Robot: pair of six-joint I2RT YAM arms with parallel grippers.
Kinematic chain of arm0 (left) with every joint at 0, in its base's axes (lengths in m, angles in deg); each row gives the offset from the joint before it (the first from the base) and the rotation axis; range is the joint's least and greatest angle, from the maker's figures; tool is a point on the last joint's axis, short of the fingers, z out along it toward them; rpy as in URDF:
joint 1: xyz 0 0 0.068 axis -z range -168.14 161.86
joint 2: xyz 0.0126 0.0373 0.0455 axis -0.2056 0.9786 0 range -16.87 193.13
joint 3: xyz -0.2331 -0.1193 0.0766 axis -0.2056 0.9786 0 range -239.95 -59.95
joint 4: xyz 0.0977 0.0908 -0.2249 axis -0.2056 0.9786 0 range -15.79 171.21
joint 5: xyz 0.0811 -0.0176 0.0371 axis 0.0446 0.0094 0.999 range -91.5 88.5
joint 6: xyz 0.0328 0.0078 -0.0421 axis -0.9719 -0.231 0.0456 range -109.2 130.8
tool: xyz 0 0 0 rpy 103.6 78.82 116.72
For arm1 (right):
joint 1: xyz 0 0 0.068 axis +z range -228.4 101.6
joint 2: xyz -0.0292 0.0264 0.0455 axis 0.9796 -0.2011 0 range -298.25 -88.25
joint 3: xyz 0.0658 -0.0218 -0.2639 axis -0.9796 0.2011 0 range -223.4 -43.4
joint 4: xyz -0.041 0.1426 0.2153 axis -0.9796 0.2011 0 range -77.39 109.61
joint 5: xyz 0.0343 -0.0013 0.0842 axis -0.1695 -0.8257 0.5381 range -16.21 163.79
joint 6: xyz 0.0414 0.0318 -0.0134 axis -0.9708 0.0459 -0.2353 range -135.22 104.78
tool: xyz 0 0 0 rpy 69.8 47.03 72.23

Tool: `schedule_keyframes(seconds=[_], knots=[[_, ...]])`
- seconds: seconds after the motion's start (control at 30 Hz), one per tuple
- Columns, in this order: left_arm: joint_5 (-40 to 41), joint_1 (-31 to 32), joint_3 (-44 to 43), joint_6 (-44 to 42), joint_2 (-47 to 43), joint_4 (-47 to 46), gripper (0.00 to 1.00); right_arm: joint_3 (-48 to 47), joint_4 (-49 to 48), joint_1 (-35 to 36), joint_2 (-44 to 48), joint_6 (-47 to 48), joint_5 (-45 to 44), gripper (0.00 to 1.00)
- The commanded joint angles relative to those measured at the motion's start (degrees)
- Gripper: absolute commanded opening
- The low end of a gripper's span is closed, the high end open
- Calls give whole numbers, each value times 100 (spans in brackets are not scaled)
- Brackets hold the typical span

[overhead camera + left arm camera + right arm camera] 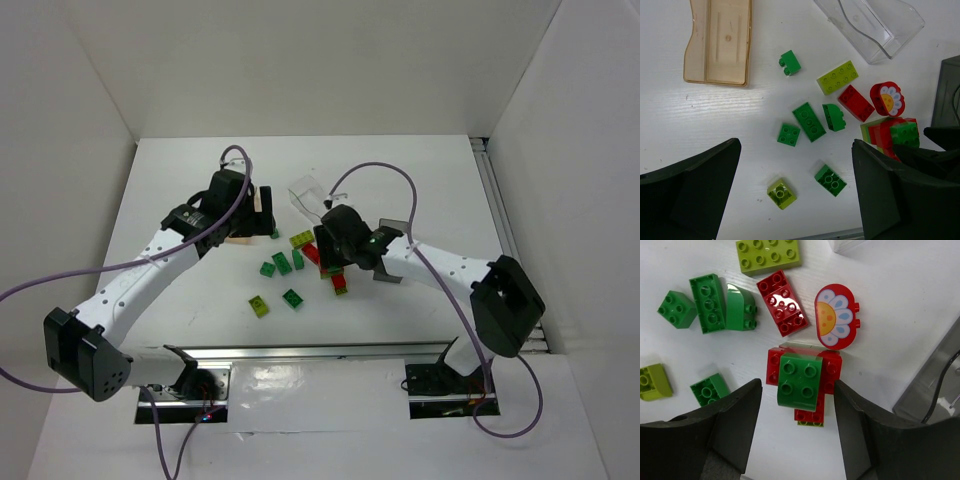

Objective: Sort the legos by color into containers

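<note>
A dozen or so small opaque studded plastic bricks (290, 265) lie loose on the white table (170, 170) in the top view. Most are left of a stacked red-and-green clump (338, 280). A tan translucent tub (262, 215) sits well left of that clump, a clear tub (308, 192) beyond it, and a dark smoky tub (392, 262) just right of it.

The left wrist view shows what the top view hides: the left gripper (795, 200) hangs wide apart and empty, left of the clump, over loose greens.

Only the right wrist view shows the right gripper (797, 430) spread to either side of the clump, gripping nothing. A green four-stud brick (800, 380) caps the clump, and a red flower-faced piece (837, 317) lies just beyond it.

The bricks look light, stiff and glossy, so probably slippery. The flat side walls are the best place to pinch. Pressed-together pieces may lift as one.
</note>
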Motion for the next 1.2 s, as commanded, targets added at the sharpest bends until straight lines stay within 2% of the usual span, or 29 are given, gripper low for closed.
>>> schedule_keyframes(seconds=[0.0,0.13,0.27,0.4,0.43,0.47,0.57,0.63,0.73,0.77,0.8,0.83,0.87,0.97,1.07,1.17], knots=[[57,7,-93,-18,-17,-18,100,-277,60,110,-140,28,-301,66],[57,7,-23,-18,-17,-18,100,-277,61,111,-245,28,-408,55],[-74,7,30,-80,-17,-79,100,-338,61,111,-359,28,-408,54],[-75,7,-31,-193,36,-79,100,-338,113,164,-360,-25,-592,43],[-75,7,-31,-194,36,-79,100,-391,113,164,-307,-25,-592,32],[-75,7,-31,-194,36,-79,100,-391,174,164,-246,-25,-592,29],[-504,7,21,-623,88,-210,100,-636,376,164,-53,194,-400,23],[-1109,7,21,-1027,89,-350,100,-742,482,103,140,379,-207,23],[-1883,60,205,-1484,-69,-544,100,-874,605,-327,632,520,715,21],[-2198,121,258,-1634,-69,-658,100,-875,667,-485,738,590,1283,21],[-2715,174,259,-1905,-69,-598,100,-927,719,-782,904,677,1602,21],[-2816,235,259,-2012,-17,-528,100,-997,842,-942,967,678,1927,21],[-2738,436,206,-2083,-17,-467,100,-1067,904,-1196,1037,739,2478,21],[-2650,814,346,-2232,-17,-571,99,-1068,1079,-1505,1099,792,3394,21],[-2790,1069,399,-2286,-139,-790,99,-1016,958,-1909,1265,740,4176,21],[-2588,1202,460,-2286,-140,-1054,100,-945,887,-2086,1337,687,4837,21]])
